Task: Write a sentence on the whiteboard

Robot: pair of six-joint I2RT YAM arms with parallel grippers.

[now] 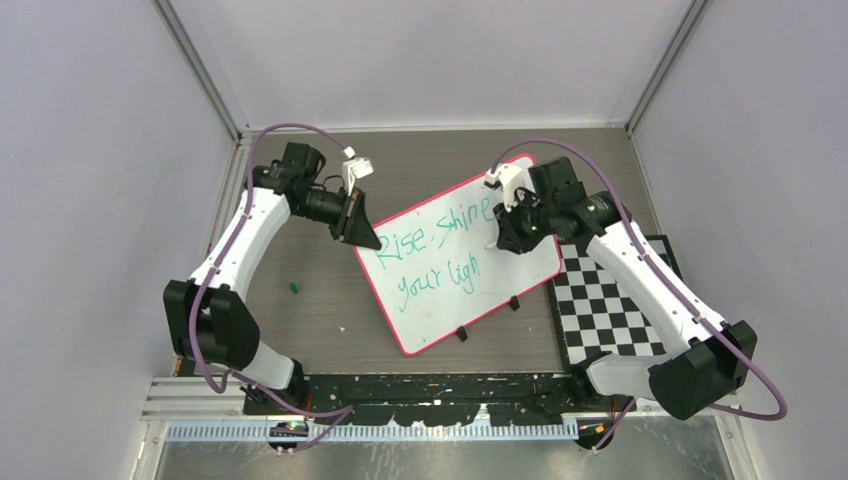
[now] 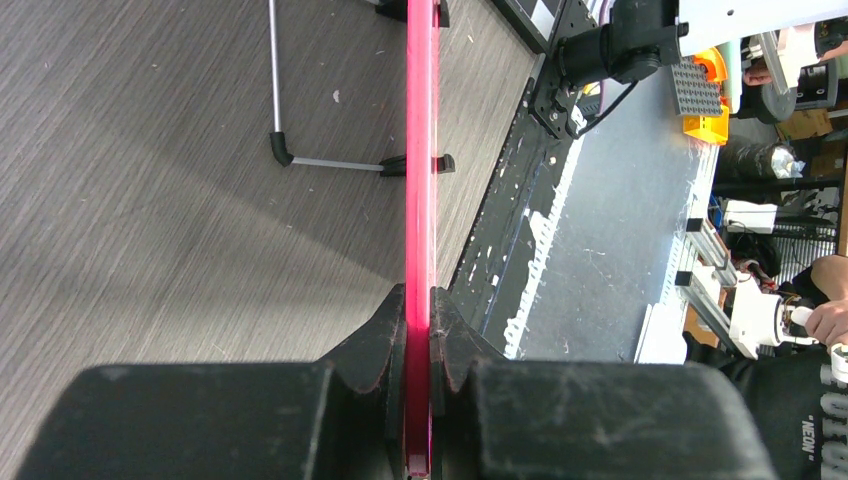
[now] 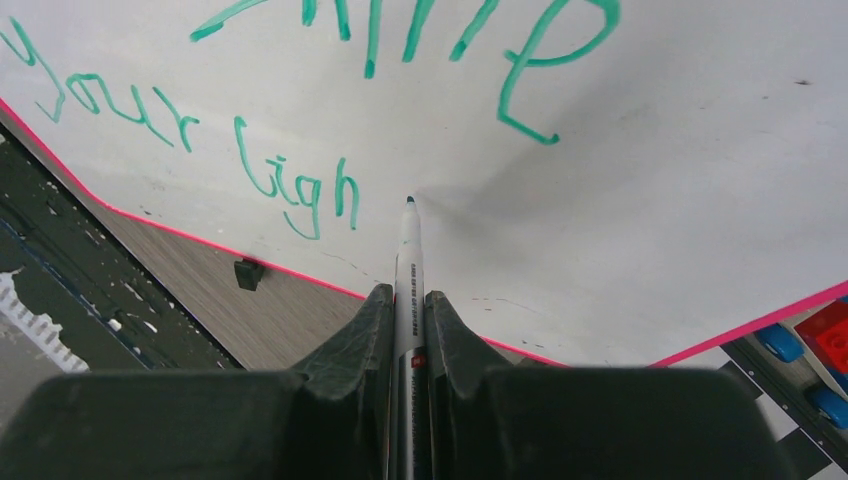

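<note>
Whiteboard point(image 1: 525, 268): a large flat white rectangular board with rounded corners and a thin pink-red rim. It is propped askew above the grey wood-grain table point(image 1: 320, 300), its right corner by the black-and-white checkerboard mat point(image 1: 612, 300).
Sentence point(image 1: 440, 255): teal-green handwriting in two lines, "Rise, shine" above "your Ligh". The last word lacks its final letter and a full stop.
Left gripper point(image 1: 362, 232): pressed together on the board's left edge. The left wrist view shows the pink rim pinched flat between both fingers.
Right gripper point(image 1: 505, 235): pinching a white-barrelled teal marker point(image 3: 408, 260) that points forward, straight out between the fingers.
Marker tip: just right of the "h" in the right wrist view. Whether it touches the surface I cannot tell.
Step in hand: writing the closing "t", by my reading.
Doing it well: set the tip down a letter's gap right of the "h", on the same baseline. Draw a short downstroke, lift, then cross it, with light, even pressure. The left clamp should hold firm so the board does not slide.
Risk: pressing hard could skid the board or smear the fresh "h".
</note>
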